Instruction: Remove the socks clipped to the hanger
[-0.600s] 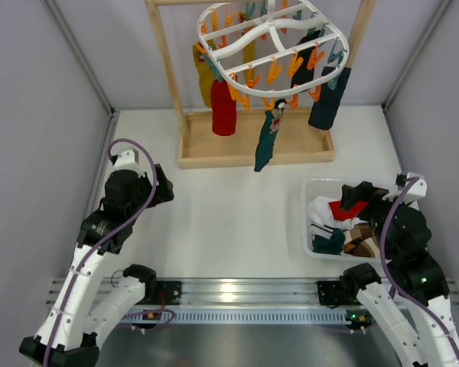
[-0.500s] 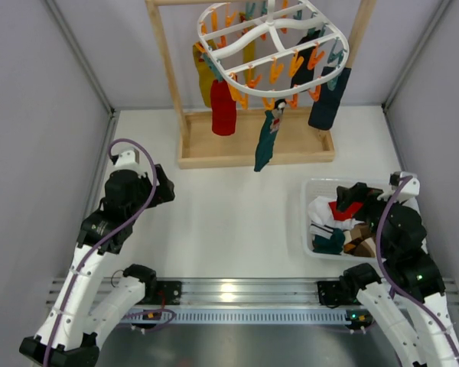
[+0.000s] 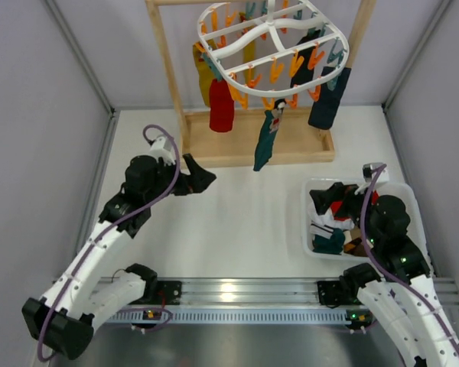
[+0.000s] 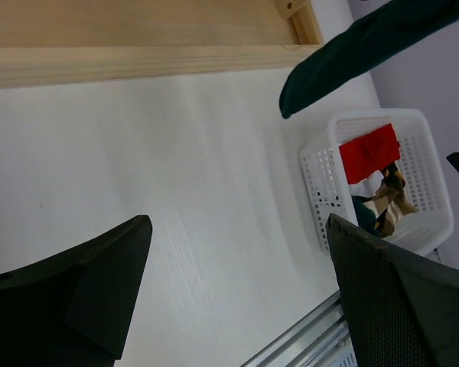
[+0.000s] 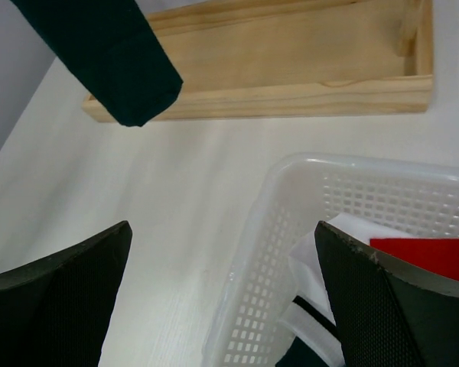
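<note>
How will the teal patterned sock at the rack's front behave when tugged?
The teal patterned fabric sock hangs limp, clipped at its top: probably floppy and light. The white plastic lattice hanger hangs tilted, so tugging may swing it.

Hanger point(image 3: 271, 42) hangs from stand point(image 3: 254, 150) at far edge of table point(image 3: 245, 229); socks point(image 3: 222, 107) dangle beneath hanger, over stand base; basket point(image 3: 305, 229) near-right, sock pile point(image 3: 333, 225) in it; left gripper point(image 3: 201, 177) just before stand's left end; right gripper point(image 3: 327, 197) above basket's far-left corner.
</note>
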You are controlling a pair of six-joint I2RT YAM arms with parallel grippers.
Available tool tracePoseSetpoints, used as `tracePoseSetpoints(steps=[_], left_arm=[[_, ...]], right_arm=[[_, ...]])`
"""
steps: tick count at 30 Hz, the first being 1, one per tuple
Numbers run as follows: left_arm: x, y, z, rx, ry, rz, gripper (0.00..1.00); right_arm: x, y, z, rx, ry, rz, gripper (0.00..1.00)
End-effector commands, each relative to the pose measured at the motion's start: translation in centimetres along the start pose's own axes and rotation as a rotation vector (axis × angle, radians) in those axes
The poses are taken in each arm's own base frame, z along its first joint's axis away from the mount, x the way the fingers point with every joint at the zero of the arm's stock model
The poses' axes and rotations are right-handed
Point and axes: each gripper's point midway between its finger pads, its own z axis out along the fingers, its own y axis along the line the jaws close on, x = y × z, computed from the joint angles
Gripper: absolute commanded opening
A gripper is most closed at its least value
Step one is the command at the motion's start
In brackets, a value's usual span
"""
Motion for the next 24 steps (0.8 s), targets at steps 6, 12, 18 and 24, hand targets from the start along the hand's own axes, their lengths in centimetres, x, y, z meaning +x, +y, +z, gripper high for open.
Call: tracePoseSetpoints(steps=[6,12,18,24], left_arm=[[-2.4,-11.2,7.2,0.301,-0.178,0.222,0.99],[-2.3,-11.9,12.4,0.367,-0.251,0.377,0.99],[-1.6,-11.9,18.0,0.366,-0.223,0.42,0.95],[-0.6,-12.3,20.4,0.297,-0.261,0.444,0.43]], right_arm=[[-2.7,3.8,0.1,-0.182,-0.06,0.041,0.99],[-3.6,4.1,-2.0,-0.187,-0.075,0.007,0.99],[-4.0,4.7,-3.3,-0.211,-0.077,-0.011,0.99],[-7.0,7.0,-4.2,-0.299,-0.131,0.011,1.0]])
